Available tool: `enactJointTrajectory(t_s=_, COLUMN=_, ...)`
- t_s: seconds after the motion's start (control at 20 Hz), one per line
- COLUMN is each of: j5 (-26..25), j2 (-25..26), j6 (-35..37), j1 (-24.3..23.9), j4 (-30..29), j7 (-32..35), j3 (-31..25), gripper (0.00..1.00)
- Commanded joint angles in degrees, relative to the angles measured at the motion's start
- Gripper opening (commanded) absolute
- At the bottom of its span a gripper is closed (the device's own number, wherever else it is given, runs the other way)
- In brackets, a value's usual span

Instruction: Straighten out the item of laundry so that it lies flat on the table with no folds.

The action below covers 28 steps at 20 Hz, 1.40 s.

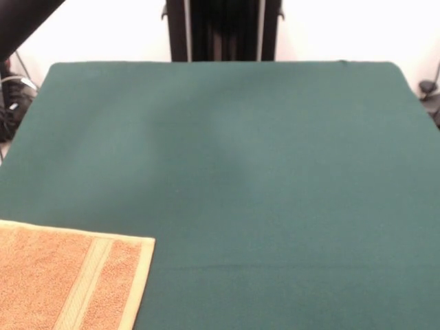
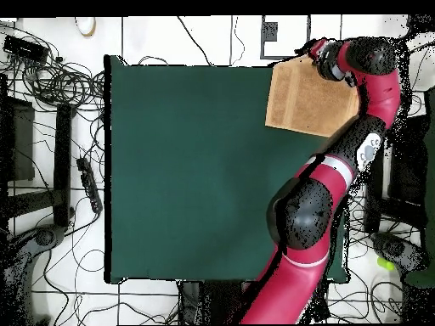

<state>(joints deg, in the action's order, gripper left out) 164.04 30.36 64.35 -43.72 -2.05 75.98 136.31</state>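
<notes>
The item of laundry (image 1: 69, 275), an orange-tan towel with a paler stripe and hem along its right side, lies spread at the near left corner of the table (image 1: 275, 172) in the front view, cut off by the picture's edges. Its visible part looks smooth, with no folds. In the overhead view the towel (image 2: 302, 98) lies at the top right corner of the green table (image 2: 195, 170). My gripper (image 2: 317, 51) is over the towel's top right corner there, and the red arm (image 2: 384, 93) hides the towel's right edge. The front view does not show the gripper.
Cables and dark gear (image 2: 51, 85) crowd the floor left of the table in the overhead view. My arm's big elbow joint (image 2: 306, 212) hangs over the table's right side. A dark diagonal shape (image 1: 20, 20) crosses the front view's top left corner.
</notes>
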Motion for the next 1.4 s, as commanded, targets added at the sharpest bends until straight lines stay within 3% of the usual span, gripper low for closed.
enactJointTrajectory(t_s=0.05, j5=-1.7, j2=3.1, j6=-15.8, j1=5.9, j4=7.2, j7=20.4, j3=4.5, gripper=1.0)
enactJointTrajectory(t_s=0.35, j5=-2.4, j2=3.7, j6=-17.1, j1=7.2, j4=7.3, j7=28.1, j3=3.6, gripper=1.0)
enactJointTrajectory(t_s=0.75, j5=-6.0, j2=3.8, j6=-14.6, j1=7.9, j4=6.5, j7=30.3, j3=1.1, gripper=1.0)
enactJointTrajectory(t_s=1.15, j5=-11.5, j2=3.6, j6=-8.1, j1=7.2, j4=5.4, j7=26.9, j3=-1.9, gripper=1.0)
enactJointTrajectory(t_s=1.4, j5=-18.6, j2=2.5, j6=-2.6, j1=6.5, j4=3.9, j7=21.8, j3=-5.9, gripper=1.0)
